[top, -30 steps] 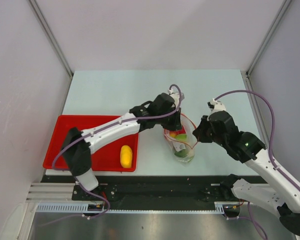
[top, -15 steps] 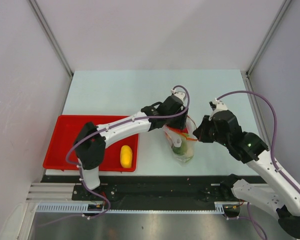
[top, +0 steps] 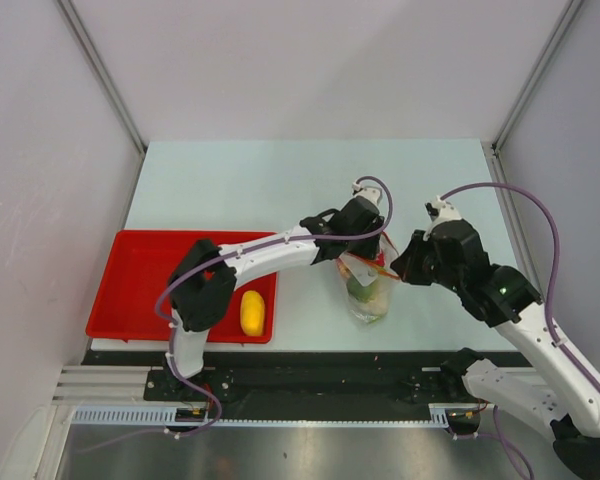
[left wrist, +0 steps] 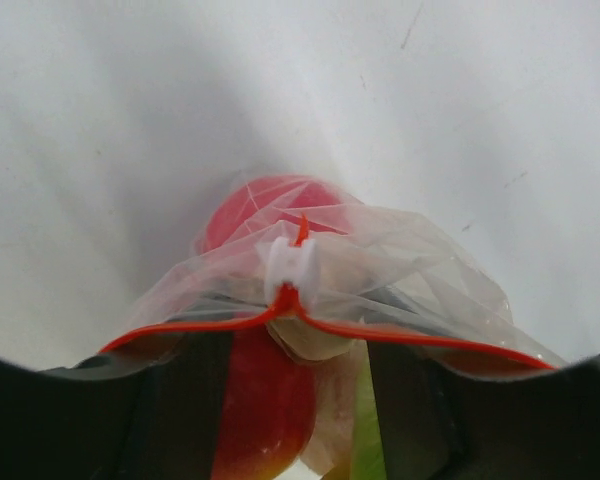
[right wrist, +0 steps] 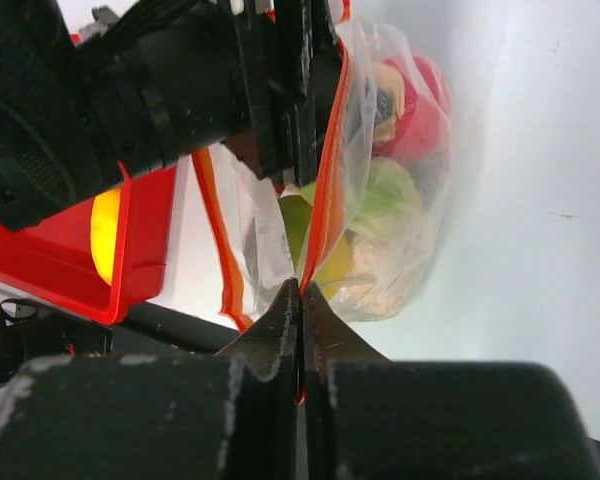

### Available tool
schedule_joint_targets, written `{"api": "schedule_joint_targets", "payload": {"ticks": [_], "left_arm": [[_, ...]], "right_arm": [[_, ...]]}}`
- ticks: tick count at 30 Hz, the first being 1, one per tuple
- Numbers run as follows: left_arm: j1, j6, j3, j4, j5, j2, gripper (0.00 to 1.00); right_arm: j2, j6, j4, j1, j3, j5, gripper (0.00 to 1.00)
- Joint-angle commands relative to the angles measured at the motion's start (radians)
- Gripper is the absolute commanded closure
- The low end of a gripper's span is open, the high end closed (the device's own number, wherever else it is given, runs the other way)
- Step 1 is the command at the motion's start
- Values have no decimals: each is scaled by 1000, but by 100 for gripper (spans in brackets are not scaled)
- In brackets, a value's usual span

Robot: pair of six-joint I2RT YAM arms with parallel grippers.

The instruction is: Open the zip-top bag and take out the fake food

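The zip-top bag (top: 370, 296) stands in front of the arms, mouth up, its red zip strip (left wrist: 190, 325) spread apart. My right gripper (right wrist: 300, 290) is shut on the strip's right edge, seen at the bag's right side from above (top: 397, 268). My left gripper (top: 358, 258) is open at the bag's mouth; in its wrist view (left wrist: 300, 420) a red piece (left wrist: 260, 400), a beige piece and a green piece lie between the fingers. Red (right wrist: 420, 120), green (right wrist: 385, 195) and beige (right wrist: 405, 250) fake food shows through the plastic. A yellow oval (top: 252, 313) lies in the red tray.
The red flat tray (top: 140, 270) sits at the left of the table, next to the bag; its corner shows in the right wrist view (right wrist: 40, 270). The table's near edge and a black rail run just below the bag.
My left gripper has moved right and down, from the bag's upper left to its mouth. The right gripper has kept its hold and stayed nearly in place. The bag's mouth is now partly covered.
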Motion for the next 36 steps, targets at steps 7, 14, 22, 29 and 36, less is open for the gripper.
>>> {"api": "schedule_joint_targets", "payload": {"ticks": [7, 14, 22, 29, 36], "left_arm": [[20, 8, 46, 11, -64, -6, 73], [14, -8, -44, 18, 81, -165, 73], [10, -34, -116, 65, 315, -410, 64], [12, -80, -228, 85, 389, -621, 61], [113, -98, -424, -137, 163, -948, 57]], "right_arm": [[-50, 12, -52, -8, 34, -23, 100], [-53, -29, -50, -11, 31, 9, 100], [-10, -74, -42, -13, 28, 61, 100], [3, -120, -10, -33, 25, 93, 100], [10, -154, -10, -65, 22, 80, 100]]}}
